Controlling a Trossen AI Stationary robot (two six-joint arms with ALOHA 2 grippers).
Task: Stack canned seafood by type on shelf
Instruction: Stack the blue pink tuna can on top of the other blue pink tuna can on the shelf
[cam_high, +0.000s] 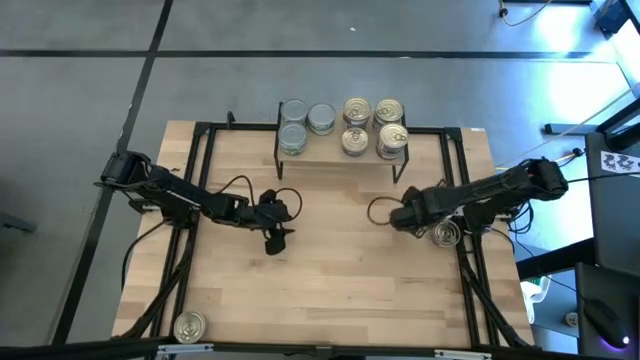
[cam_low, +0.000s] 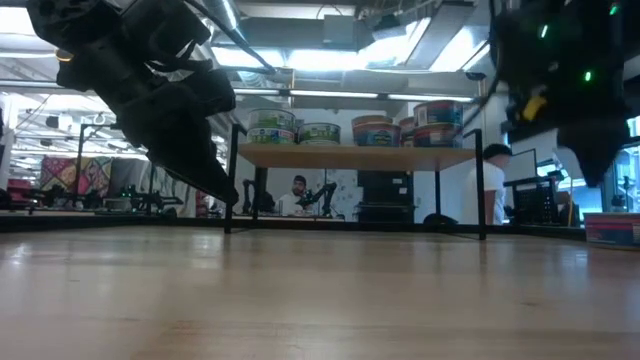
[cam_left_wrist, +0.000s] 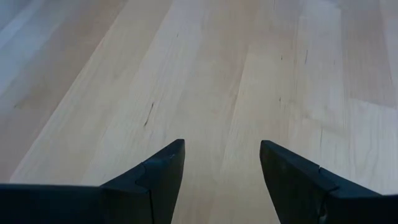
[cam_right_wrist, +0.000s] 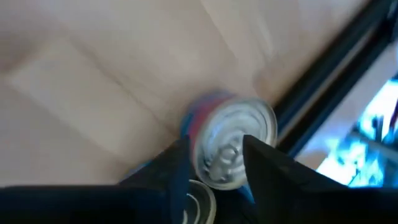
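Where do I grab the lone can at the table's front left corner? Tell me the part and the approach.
Probably the curved side wall, with the fingers across its width, coming straight down. The can stands upright with its lid up, is short, and has bare table only on its inner sides, away from the frame rails, so a top-down grip looks unobstructed. The left gripper, open, is the nearer one.

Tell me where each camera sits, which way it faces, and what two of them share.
High view: overhead, straight down; both arms, shelf, table.
Low view: table height, level toward the shelf; arms hang from above.
Left wrist: past the open left pincer at bare wood.
Right wrist: past the right pincer at a can.
High and low both show the shelved cans.
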